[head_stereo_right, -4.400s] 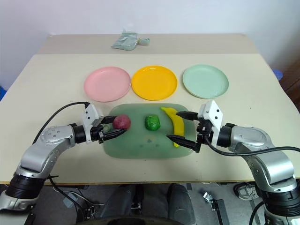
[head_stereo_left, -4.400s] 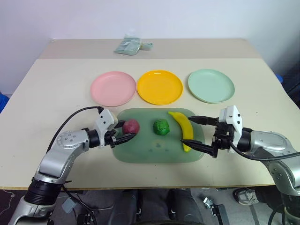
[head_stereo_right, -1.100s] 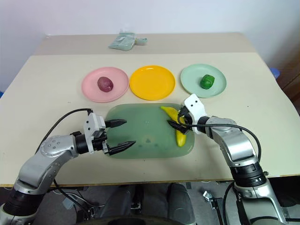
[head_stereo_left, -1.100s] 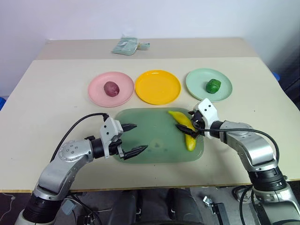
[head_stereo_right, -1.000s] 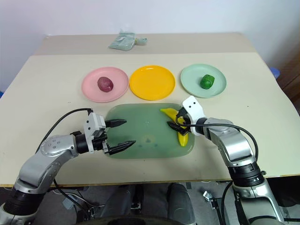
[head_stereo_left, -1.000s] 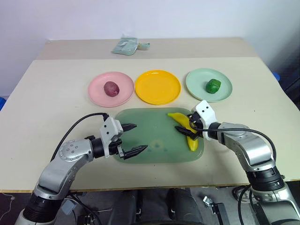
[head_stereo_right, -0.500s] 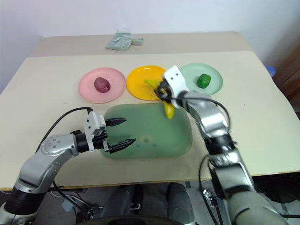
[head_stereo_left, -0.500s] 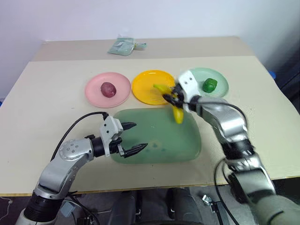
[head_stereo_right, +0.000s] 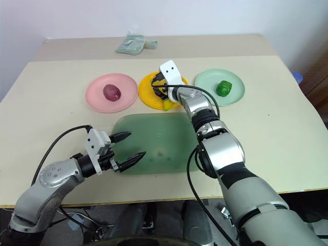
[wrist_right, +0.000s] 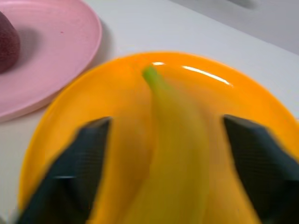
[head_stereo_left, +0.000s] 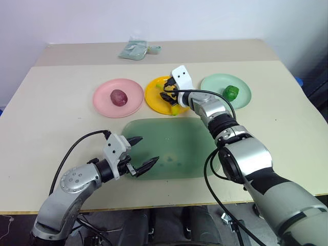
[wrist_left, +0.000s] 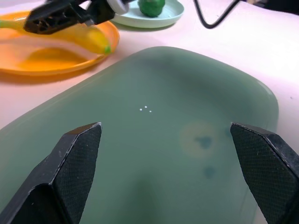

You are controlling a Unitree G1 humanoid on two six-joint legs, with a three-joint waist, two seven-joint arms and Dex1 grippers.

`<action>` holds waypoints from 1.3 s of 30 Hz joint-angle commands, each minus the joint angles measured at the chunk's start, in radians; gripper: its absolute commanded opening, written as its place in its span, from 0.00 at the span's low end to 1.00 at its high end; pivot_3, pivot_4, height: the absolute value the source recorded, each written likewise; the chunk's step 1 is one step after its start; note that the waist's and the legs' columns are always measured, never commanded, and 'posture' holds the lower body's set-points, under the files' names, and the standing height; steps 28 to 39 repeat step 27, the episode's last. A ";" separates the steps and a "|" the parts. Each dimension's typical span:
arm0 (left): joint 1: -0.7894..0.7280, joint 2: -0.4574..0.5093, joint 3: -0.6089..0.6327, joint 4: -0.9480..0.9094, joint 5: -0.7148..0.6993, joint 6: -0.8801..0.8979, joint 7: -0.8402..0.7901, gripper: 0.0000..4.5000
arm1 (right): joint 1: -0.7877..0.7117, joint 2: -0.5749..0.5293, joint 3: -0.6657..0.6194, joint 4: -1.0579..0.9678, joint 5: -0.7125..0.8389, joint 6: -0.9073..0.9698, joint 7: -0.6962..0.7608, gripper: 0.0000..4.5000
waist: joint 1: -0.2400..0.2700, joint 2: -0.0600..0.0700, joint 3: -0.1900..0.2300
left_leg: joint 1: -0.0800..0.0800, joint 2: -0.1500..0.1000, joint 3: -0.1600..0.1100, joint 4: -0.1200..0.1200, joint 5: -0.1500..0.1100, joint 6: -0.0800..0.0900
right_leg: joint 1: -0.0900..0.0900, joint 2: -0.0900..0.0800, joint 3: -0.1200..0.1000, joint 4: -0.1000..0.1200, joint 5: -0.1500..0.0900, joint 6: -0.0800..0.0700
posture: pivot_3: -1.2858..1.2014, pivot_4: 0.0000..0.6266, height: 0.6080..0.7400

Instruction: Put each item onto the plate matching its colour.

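The yellow banana lies over the yellow plate, between the spread fingers of the right gripper, whose black fingers and white wrist housing hide much of it in the head views. The purple-red fruit sits on the pink plate and the green vegetable on the mint plate. Nearer, the left gripper hovers wide open over the translucent green board, well apart from all three; contact between banana and plate cannot be told.

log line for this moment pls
right gripper: open over yellow plate, banana between fingers | left gripper: open above green board | purple fruit: pink plate | green vegetable: mint plate
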 commanded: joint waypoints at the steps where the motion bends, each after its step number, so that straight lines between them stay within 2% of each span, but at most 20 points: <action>1: 0.001 -0.002 0.022 -0.032 -0.007 -0.011 0.010 1.00 | 0.001 -0.059 -0.028 -0.135 0.007 -0.095 0.080 0.99 | 0.001 0.000 0.000 | 0.000 0.000 0.000 0.000 0.000 0.000 | 0.000 0.000 0.000 0.000 0.000 0.000 | 0.52 0.24 1.00; 2: -0.004 -0.003 0.019 -0.031 -0.007 -0.010 0.013 1.00 | 0.015 -0.075 -0.034 -0.169 0.013 -0.102 0.107 0.99 | 0.002 0.000 0.000 | 0.000 0.000 0.000 0.000 0.000 0.000 | 0.000 0.000 0.000 0.000 0.000 0.000 | 0.52 0.24 1.00; 6: -0.046 -0.002 0.031 0.017 -0.008 -0.021 0.002 1.00 | 0.261 -0.239 -0.054 -0.655 0.112 -0.033 0.351 0.99 | 0.017 0.000 0.000 | 0.000 0.000 -0.002 0.000 0.000 0.000 | 0.001 0.000 -0.001 -0.001 0.000 0.000 | 0.52 0.24 1.00; 9: -0.078 0.011 0.045 0.066 -0.009 -0.035 -0.025 1.00 | 0.537 -0.432 -0.096 -1.039 0.220 0.116 0.508 0.99 | 0.030 0.000 0.000 | 0.000 -0.001 -0.002 0.000 0.000 0.000 | 0.002 -0.001 -0.002 -0.002 0.000 0.000 | 0.52 0.24 1.00; 13: -0.106 0.033 0.086 0.140 0.001 -0.067 -0.049 1.00 | 0.826 -0.602 -0.208 -1.260 0.311 0.243 0.565 0.99 | 0.030 0.000 0.000 | 0.001 0.000 -0.001 0.000 0.000 0.001 | 0.002 -0.001 -0.001 -0.003 0.000 0.000 | 0.52 0.24 1.00; 17: -0.103 0.054 0.157 0.212 0.013 -0.103 -0.044 1.00 | 0.998 -0.654 -0.314 -1.300 0.351 0.273 0.550 0.99 | 0.022 0.000 0.000 | 0.003 0.001 0.002 0.000 0.000 0.001 | 0.002 -0.001 0.001 -0.001 0.000 0.000 | 0.52 0.24 1.00; 20: -0.077 0.062 0.223 0.236 0.010 -0.123 -0.036 1.00 | 1.044 -0.660 -0.355 -1.287 0.364 0.273 0.542 0.99 | 0.023 0.000 0.000 | 0.003 0.001 0.002 0.000 -0.001 0.001 | 0.002 -0.001 0.001 -0.001 0.000 0.000 | 0.52 0.24 1.00; 24: -0.027 0.067 0.287 0.257 0.018 -0.143 -0.034 1.00 | 1.035 -0.648 -0.365 -1.241 0.367 0.247 0.533 0.99 | 0.027 0.000 0.000 | 0.003 0.001 0.002 0.000 -0.001 0.001 | 0.002 -0.002 0.001 -0.002 0.000 0.000 | 0.52 0.24 1.00; 27: 0.015 0.066 0.311 0.250 0.034 -0.155 -0.021 1.00 | 0.991 -0.638 -0.324 -1.189 0.348 0.228 0.540 0.99 | 0.032 0.000 0.000 | 0.003 0.001 0.002 0.001 -0.001 0.002 | 0.002 -0.003 0.001 -0.002 0.000 0.000 | 0.52 0.24 1.00; 39: 0.015 0.066 0.311 0.250 0.034 -0.155 -0.021 1.00 | 0.991 -0.638 -0.324 -1.189 0.348 0.228 0.540 0.99 | 0.032 0.000 0.000 | 0.003 0.001 0.002 0.001 -0.001 0.002 | 0.002 -0.003 0.001 -0.002 0.000 0.000 | 0.52 0.24 1.00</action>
